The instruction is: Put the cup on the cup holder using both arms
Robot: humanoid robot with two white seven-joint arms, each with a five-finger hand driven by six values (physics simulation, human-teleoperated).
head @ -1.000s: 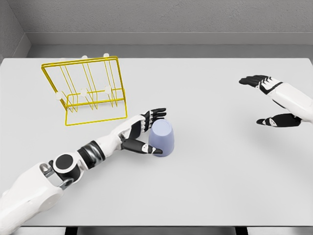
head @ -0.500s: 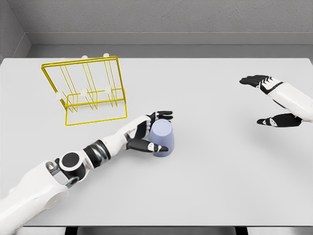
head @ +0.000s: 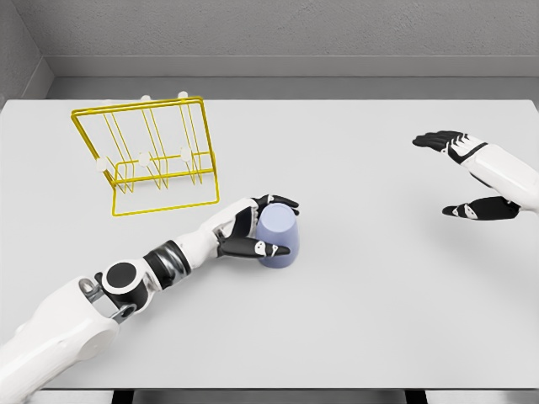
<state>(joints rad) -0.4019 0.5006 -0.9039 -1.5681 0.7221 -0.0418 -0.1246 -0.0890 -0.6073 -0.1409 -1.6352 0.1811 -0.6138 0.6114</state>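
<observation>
A pale lavender cup (head: pixel 279 237) stands upside down on the white table, just left of the middle. My left hand (head: pixel 268 225) is wrapped round it: the fingers curl over its far side and the thumb (head: pixel 263 248) presses across its near side. A yellow wire cup holder (head: pixel 152 156) stands at the back left, well apart from the cup. At the table's right edge my right hand (head: pixel 459 175) hangs above the surface with fingers spread and nothing in it.
The white table (head: pixel 354 320) stretches across the whole view, with a grey wall behind it. My left forearm (head: pixel 168 257) lies diagonally in front of the cup holder.
My left hand has closed in on the cup: the fingers now wrap its far side and the thumb lies across its front. The cup has barely shifted. The right arm has stayed put.
</observation>
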